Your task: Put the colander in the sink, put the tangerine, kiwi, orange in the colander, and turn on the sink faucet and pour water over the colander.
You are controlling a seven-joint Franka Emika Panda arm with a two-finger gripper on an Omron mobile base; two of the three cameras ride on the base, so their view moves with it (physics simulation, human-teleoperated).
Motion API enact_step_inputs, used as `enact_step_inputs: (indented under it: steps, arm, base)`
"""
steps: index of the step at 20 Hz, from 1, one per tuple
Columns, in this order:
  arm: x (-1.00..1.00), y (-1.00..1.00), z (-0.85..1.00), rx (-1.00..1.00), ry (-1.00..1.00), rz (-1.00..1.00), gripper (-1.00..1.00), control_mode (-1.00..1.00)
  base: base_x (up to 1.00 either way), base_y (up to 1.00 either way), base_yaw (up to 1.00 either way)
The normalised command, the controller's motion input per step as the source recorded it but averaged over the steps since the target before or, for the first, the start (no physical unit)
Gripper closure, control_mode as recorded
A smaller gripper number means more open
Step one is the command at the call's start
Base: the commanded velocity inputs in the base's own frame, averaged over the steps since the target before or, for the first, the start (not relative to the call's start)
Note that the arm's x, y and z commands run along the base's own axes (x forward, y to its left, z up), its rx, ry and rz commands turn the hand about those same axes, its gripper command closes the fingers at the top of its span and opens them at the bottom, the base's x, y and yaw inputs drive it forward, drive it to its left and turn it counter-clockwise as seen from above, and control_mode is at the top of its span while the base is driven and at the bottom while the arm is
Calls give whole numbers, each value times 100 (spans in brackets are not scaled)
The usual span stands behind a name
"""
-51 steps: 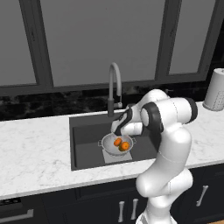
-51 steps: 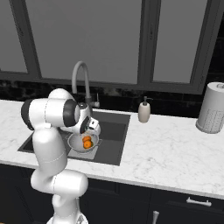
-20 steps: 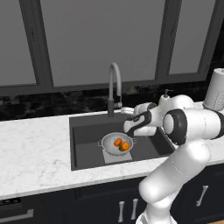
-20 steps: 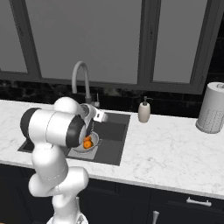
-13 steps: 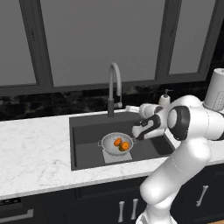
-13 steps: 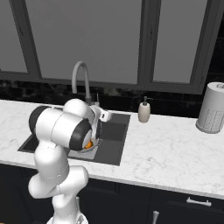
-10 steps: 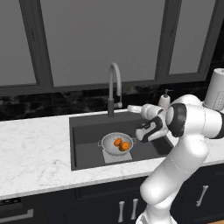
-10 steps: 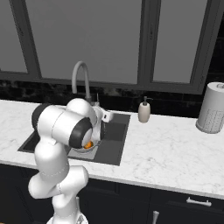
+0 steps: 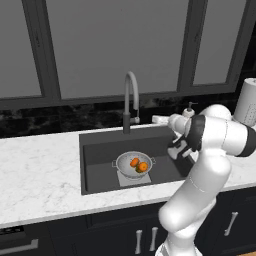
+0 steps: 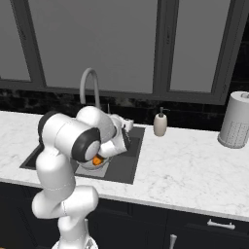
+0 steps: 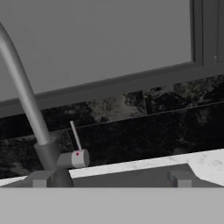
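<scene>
The tool [image 11: 109, 183], jaws apart and holding nothing, faces the faucet [image 11: 26, 100]; the colander [image 9: 134, 165] with fruit sits in the sink [image 9: 100, 150].

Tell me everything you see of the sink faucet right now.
The sink faucet is a slim grey gooseneck with a high arched spout, upright on a dark cylindrical base at the back edge of the sink, against the black backsplash. The spout curves forward over the basin. In the hand view a small grey side knob with a thin lever angles upward. No water runs from it. Nothing touches it; the open claw faces it, apart.
</scene>
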Motion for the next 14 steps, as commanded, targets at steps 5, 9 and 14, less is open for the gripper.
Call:
enact_step_inputs:
  steps: [5,9,14]
  arm:
    - [14,0,0,0,-5,-6,-100,-100]
    - [19,1,0,0,-6,-5,-100,-100]
    - [0,23,-3,-1,-4,-6,-100,-100]
  base:
    - [0,0,0]
    - [0,0,0]
    - [0,0,0]
